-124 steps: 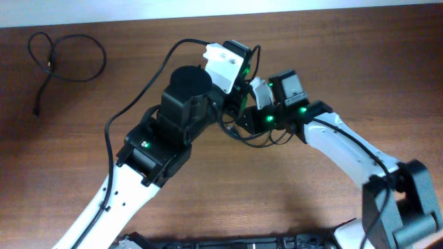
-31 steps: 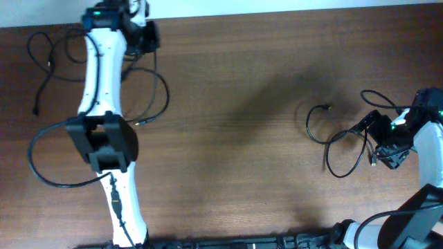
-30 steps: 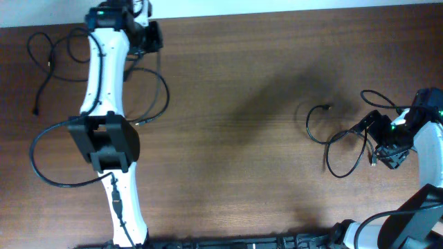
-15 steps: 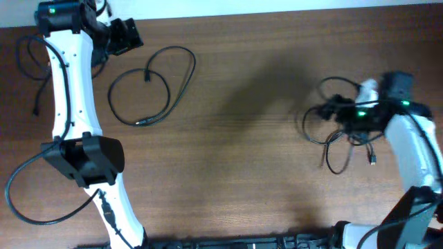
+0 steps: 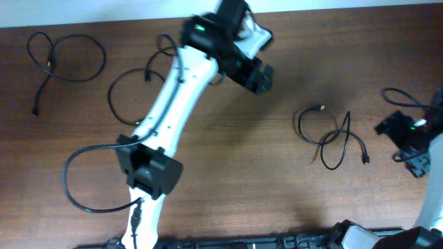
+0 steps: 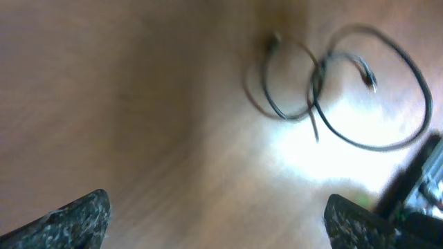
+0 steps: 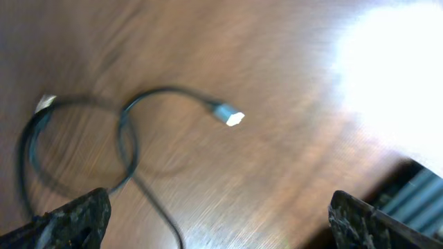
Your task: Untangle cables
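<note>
Three thin black cables lie apart on the brown table. One cable (image 5: pixel 104 61) is looped at the far left back. A second cable (image 5: pixel 111 100) lies beside it, partly under my left arm. The third cable (image 5: pixel 338 136) lies in two crossed loops at the right, also seen as the cable (image 6: pixel 317 76) in the left wrist view and the cable (image 7: pixel 124 131) with a light plug (image 7: pixel 228 116) in the right wrist view. My left gripper (image 5: pixel 259 77) (image 6: pixel 218 225) hangs open over the middle back, empty. My right gripper (image 5: pixel 403 146) (image 7: pixel 221 221) stands open at the right edge, just right of the third cable, empty.
The left arm's own thick black wire (image 5: pixel 76 194) loops over the table at the front left. The table's back edge (image 5: pixel 332 10) runs along the top. The right gripper's body (image 6: pixel 422 183) shows at the right edge of the left wrist view.
My left arm has swung from the far left back toward the middle, leaving the second cable on the table. My right gripper has drawn back to the right edge, off the third cable.
</note>
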